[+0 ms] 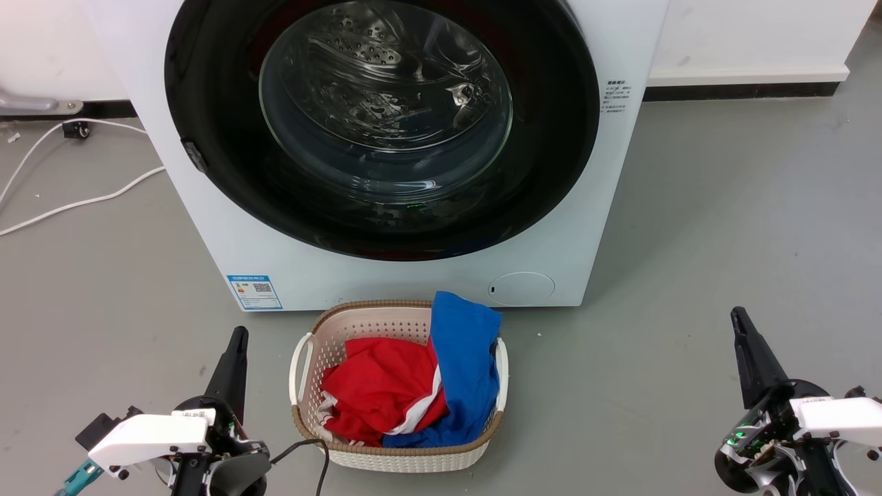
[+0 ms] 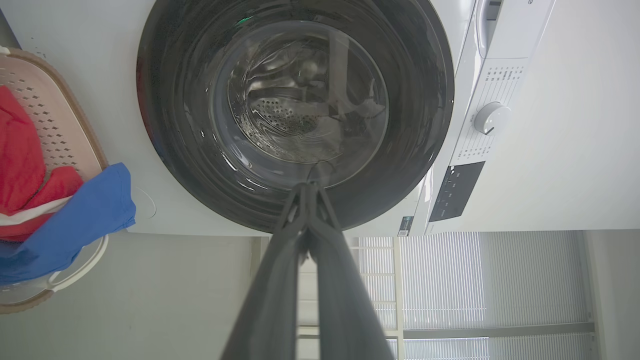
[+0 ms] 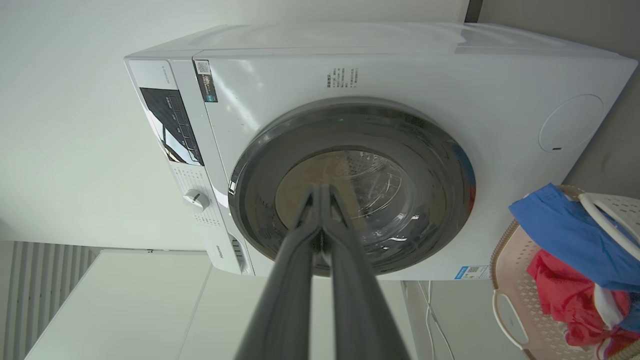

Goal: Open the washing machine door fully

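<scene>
Two claws, both clenched on nothing: in each wrist view I see the pair of long dark fingers pressed together at the tips. The left claw (image 1: 238, 336) hangs in front of the washing machine (image 1: 386, 279), out from its lower left corner and clear of it. The right claw (image 1: 739, 318) hangs out past the machine's right edge, also touching nothing.

The washing machine door (image 1: 220, 186) lies flat against the machine's front, closed, and its glossy black ring spans almost the machine's full width. Through the clear glass bowl at its centre I make out the perforated steel drum (image 1: 365, 41).

A blue label sticker (image 1: 254, 292) sits at the lower left of the machine's front and a round flap (image 1: 521, 288) at the lower right. A pale laundry basket (image 1: 406, 458) stands on the grey floor (image 1: 689, 275) just in front of the machine, below the door. It holds a red garment (image 1: 379, 393) and a blue garment (image 1: 465, 358); the blue one is draped over the rim nearest the machine. A white cable (image 1: 69, 203) trails across the floor to the machine's left.
</scene>
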Controlling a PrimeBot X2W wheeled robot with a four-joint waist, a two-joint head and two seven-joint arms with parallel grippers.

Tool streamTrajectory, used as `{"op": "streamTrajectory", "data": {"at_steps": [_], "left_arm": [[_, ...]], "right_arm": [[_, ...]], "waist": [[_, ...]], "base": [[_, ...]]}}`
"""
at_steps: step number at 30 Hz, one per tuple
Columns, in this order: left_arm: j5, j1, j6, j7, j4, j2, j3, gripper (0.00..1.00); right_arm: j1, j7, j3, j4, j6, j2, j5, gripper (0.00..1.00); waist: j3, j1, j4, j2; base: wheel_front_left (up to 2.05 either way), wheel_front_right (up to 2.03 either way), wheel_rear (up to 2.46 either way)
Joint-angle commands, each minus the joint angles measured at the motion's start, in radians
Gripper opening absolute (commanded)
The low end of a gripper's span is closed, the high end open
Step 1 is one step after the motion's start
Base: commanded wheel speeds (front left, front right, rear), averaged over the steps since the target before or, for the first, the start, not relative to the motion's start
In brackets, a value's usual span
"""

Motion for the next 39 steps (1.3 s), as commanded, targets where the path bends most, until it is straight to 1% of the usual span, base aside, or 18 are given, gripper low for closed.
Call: {"op": "streamTrajectory", "data": {"at_steps": [1, 18, 19, 23, 29, 33, 39], "left_arm": [[-0.002, -0.008, -0.002, 0.003, 0.001, 0.000, 0.002, 0.00], [-0.002, -0.008, -0.002, 0.003, 0.001, 0.000, 0.002, 0.00], [-0.002, -0.008, -0.002, 0.003, 0.001, 0.000, 0.002, 1.00], [0.001, 0.024, 0.000, -0.002, 0.026, -0.004, -0.005, 1.00], [0.022, 0.032, 0.000, -0.034, -0.001, -0.003, -0.017, 1.00], [0.081, 0.035, 0.004, -0.054, -0.006, -0.003, -0.010, 1.00], [0.208, 0.035, 0.027, -0.081, -0.038, -0.002, -0.013, 1.00]], "right_arm": [[-0.012, 0.003, -0.001, 0.001, 0.000, 0.003, -0.004, 0.00], [-0.012, 0.005, -0.003, 0.001, 0.000, 0.005, -0.005, 0.00], [-0.012, 0.005, -0.003, 0.001, 0.000, 0.005, -0.005, 1.00], [0.024, -0.002, -0.001, 0.026, -0.002, 0.004, -0.004, 1.00], [0.038, -0.032, -0.012, 0.014, -0.001, 0.004, -0.050, 1.00], [0.043, -0.052, -0.026, -0.002, -0.001, 0.004, -0.123, 1.00], [0.053, -0.079, -0.038, -0.047, -0.001, 0.005, -0.255, 1.00]], "waist": [[0.000, 0.0000, 0.000, 0.0000], [0.000, 0.0000, 0.000, 0.0000], [0.000, 0.0000, 0.000, 0.0000], [0.000, 0.0000, 0.000, 0.0000], [0.000, 0.0000, 0.000, 0.0000], [0.001, 0.0000, 0.000, 0.0000], [0.002, 0.0000, -0.001, 0.0000]], "base": [[0.00, 0.00, 0.00], [0.00, 0.00, 0.00], [0.00, 0.00, 0.00], [0.00, 0.00, 0.00], [0.00, 0.00, 0.00], [0.00, 0.00, 0.00], [0.00, 0.00, 0.00]]}}
